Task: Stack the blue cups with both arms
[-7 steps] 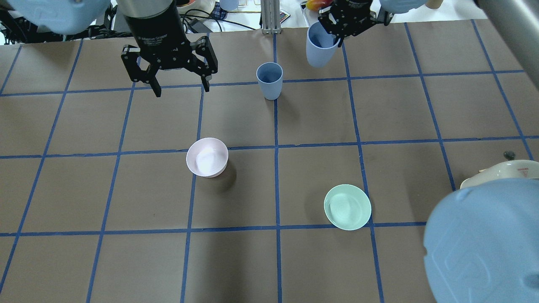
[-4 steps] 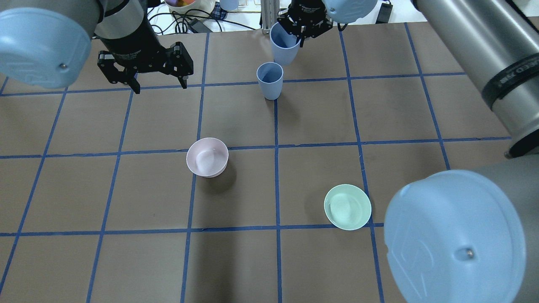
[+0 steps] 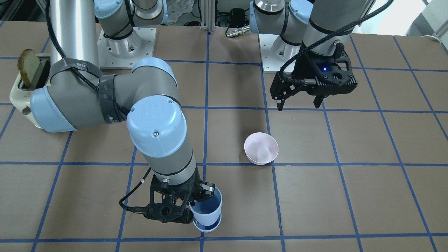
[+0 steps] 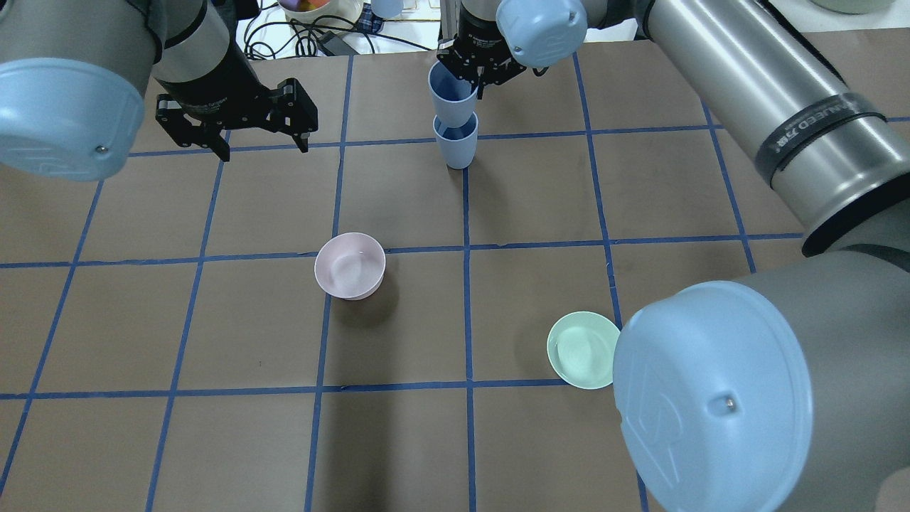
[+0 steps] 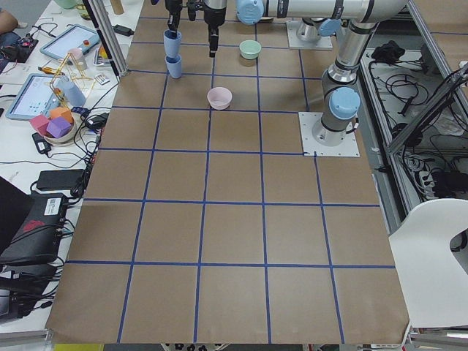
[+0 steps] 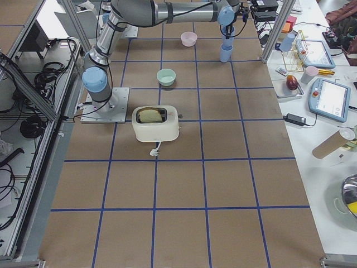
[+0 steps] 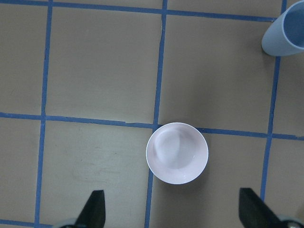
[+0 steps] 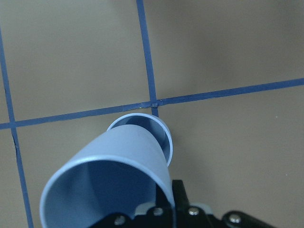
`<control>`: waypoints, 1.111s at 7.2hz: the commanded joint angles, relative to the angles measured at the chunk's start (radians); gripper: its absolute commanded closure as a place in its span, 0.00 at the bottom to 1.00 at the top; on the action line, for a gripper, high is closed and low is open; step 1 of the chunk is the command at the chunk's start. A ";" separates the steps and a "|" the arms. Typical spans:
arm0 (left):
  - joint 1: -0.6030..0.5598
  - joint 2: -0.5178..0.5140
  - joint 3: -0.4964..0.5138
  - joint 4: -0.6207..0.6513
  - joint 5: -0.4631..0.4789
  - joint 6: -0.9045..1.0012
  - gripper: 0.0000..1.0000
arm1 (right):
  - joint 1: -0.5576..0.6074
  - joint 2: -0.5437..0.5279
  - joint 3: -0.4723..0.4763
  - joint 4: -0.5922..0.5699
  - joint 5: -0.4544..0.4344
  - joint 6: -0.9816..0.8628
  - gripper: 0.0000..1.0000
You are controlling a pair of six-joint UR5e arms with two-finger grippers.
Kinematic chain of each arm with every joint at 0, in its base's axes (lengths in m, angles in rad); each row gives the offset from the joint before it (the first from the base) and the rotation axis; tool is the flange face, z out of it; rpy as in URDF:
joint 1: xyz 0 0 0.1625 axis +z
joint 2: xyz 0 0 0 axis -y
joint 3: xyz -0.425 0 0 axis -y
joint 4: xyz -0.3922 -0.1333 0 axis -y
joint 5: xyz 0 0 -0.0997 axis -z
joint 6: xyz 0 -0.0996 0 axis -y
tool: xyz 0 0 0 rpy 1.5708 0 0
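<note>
Now that the right end effector (image 4: 475, 77), grasping a cup (image 4: 451, 94), has reached the standing cup (image 4: 456, 148), lowering remains; left end effector (image 4: 264, 148) released.

My right hand (image 4: 469, 75) has carried its blue cup (image 4: 452, 99) leftward along the far side of the table (image 4: 213, 320). It is now directly above the standing cup (image 4: 456, 148), with its base at that cup's mouth. My left hand (image 4: 263, 151) has drawn off to the left, and the right arm's elbow (image 4: 711, 398) now overlaps the edge of the mint-green bowl (image 4: 579, 348).
</note>
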 commanded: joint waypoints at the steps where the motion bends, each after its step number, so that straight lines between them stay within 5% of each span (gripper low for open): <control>1: 0.004 -0.001 0.013 -0.025 -0.013 0.001 0.00 | 0.001 0.013 0.000 -0.003 -0.003 0.001 1.00; 8: 0.002 0.002 0.009 -0.025 -0.007 0.004 0.00 | 0.001 0.045 0.005 -0.006 -0.002 0.012 1.00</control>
